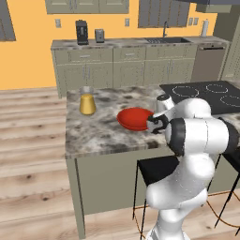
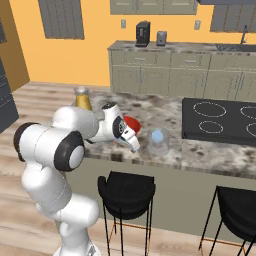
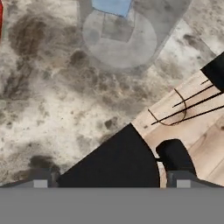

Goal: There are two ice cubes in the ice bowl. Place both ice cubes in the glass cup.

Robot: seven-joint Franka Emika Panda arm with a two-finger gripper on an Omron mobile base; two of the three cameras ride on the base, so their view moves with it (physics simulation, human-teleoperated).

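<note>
The glass cup (image 2: 158, 142) stands on the marble counter near its front edge, with a pale-blue ice cube (image 2: 157, 136) inside it. In the hand view the glass cup (image 3: 119, 39) sits at the top, and the ice cube (image 3: 112, 6) touches the top edge. The red ice bowl (image 1: 135, 118) lies left of the cup and is partly hidden by my hand in the right base view, as the ice bowl (image 2: 132, 122). My gripper (image 2: 135, 145) hangs just left of the cup over the counter edge. The gripper (image 3: 113, 180) is open with nothing between its fingers.
A yellow cone-shaped vessel (image 1: 87, 104) stands at the counter's back left. A black cooktop (image 2: 222, 122) lies to the right of the cup. Black stools (image 2: 126, 190) stand under the counter's front edge, above the wooden floor.
</note>
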